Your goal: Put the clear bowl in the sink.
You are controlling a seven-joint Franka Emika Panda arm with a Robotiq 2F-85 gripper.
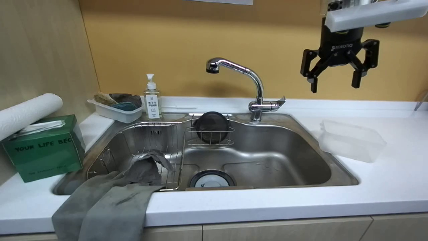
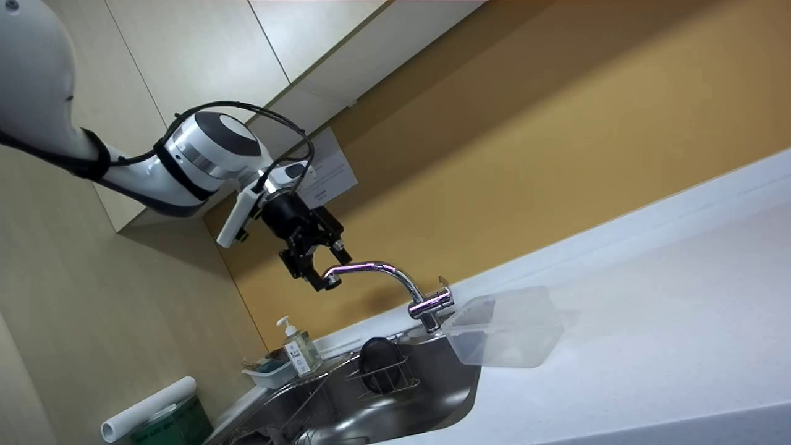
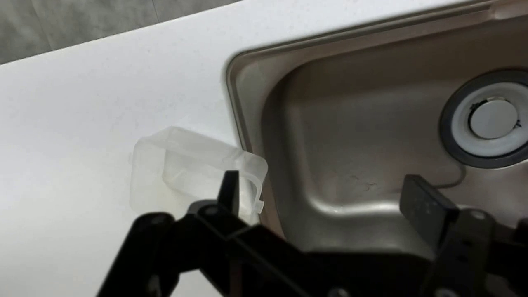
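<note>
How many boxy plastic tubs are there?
2: the clear, squarish plastic bowl on the white countertop by the steel sink, and the pale plastic tray beside the transparent pump bottle.

White arm point(image 2: 145, 178), black straps point(image 2: 179, 173), looping black cables point(image 2: 228, 104); black pincer point(image 1: 335, 85), jointed fingers point(image 1: 356, 79), white ROBOTIQ lettering point(image 1: 342, 47)

Bowl point(image 1: 351, 140): one.
Sink point(image 1: 284, 147): one.
Faucet point(image 1: 259, 83): one.
Drain point(image 3: 493, 119): one.
Strainer point(image 1: 212, 125): one.
Racks point(image 1: 182, 160): two.
Bottle point(image 1: 153, 105): one.
Tray point(image 1: 122, 115): one; contents, crowded, uncounted.
Box point(image 1: 46, 150): one.
Roll point(image 1: 31, 111): one.
Cloth point(image 1: 117, 207): pieces uncertain.
Sheet point(image 2: 330, 170): one.
Counter point(image 1: 250, 204): one.
Arm point(image 2: 139, 176): one.
Gripper point(image 1: 335, 86): one, two-fingered.
</note>
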